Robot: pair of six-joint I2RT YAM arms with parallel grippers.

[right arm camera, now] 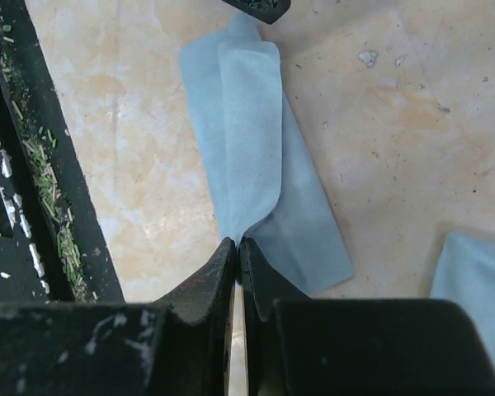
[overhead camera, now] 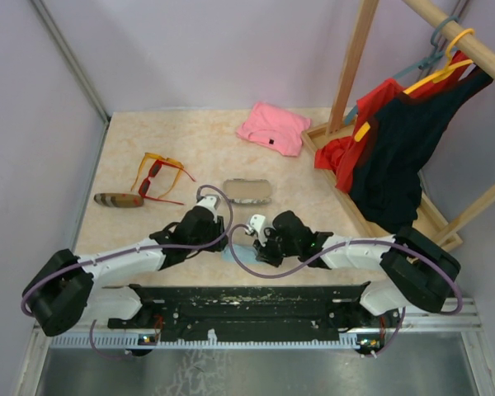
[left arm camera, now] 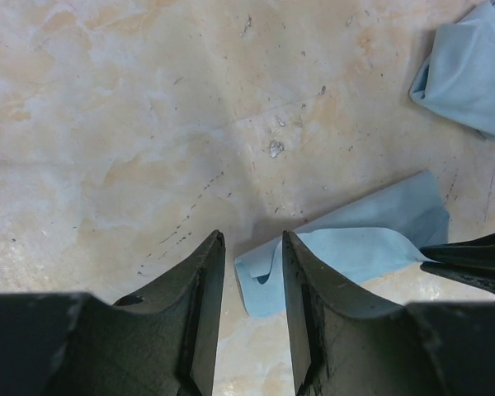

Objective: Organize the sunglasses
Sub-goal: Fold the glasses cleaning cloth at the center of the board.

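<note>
Right gripper (right arm camera: 236,242) pinched tight on the blue cloth (right arm camera: 247,140): cloth-folding step, I judge.
I hold the left gripper (left arm camera: 253,247) half-open and empty over the cloth's other corner. Thin matte fabric lies doubled on the mottled table (overhead camera: 198,140). Both sunglasses (overhead camera: 158,175), orange and red, thin-armed, lie at ten o'clock by the oblong brown case (overhead camera: 118,200). Next calls for a light, fabric-only pinch.

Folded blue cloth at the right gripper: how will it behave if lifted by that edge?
Likely floppy: the folded blue cloth lies doubled over and creases softly up to the right gripper, so it should drape, maybe unfold. Looks thin, so probably very light. Pushed across the table, it would likely bunch, not slide.
</note>
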